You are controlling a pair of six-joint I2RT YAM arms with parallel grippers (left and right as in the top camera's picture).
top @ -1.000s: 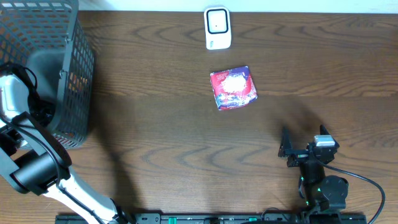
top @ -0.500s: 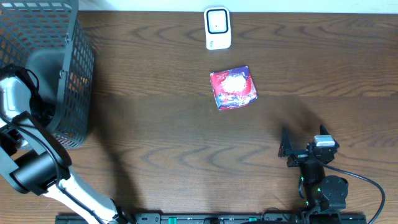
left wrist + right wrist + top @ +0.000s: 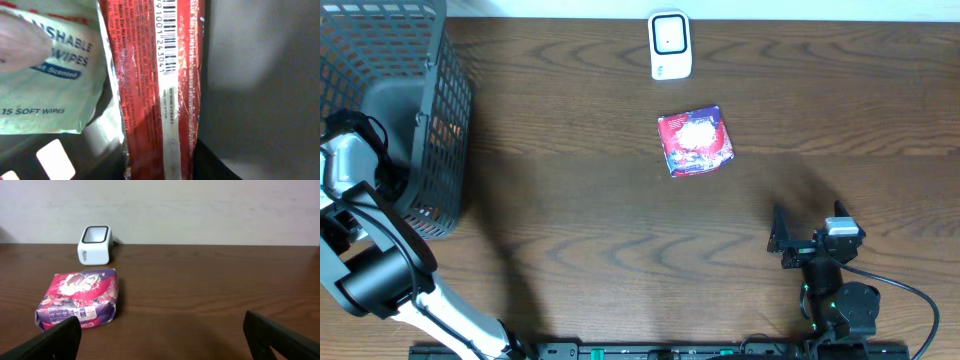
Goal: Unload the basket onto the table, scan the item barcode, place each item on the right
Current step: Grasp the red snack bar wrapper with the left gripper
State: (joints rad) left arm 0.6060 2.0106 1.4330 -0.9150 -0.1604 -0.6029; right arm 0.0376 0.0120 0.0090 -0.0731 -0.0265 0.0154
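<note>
What changed: the left arm [image 3: 355,170] has slid a little lower beside the basket [image 3: 440,110]; nothing else on the bench [image 3: 570,220] has moved.
What it means: it is likely grabbing something to scan, so no scan yet.
Left tool: hidden down in the basket (I cannot tell if it is apart or pinching).
Right tool [image 3: 165,337]: fingers wide apart, holding nothing, low over the bench.
Item: a red packet [image 3: 160,100] in the basket, its barcode [image 3: 167,35] facing up, touching a wipes pack [image 3: 50,85].
Scanner [image 3: 670,45]: at the far edge, well apart from the basket.
Bench: dark wood; a purple packet [image 3: 696,142] lies near the scanner.
Room: a plain pale wall [image 3: 200,210] behind.
</note>
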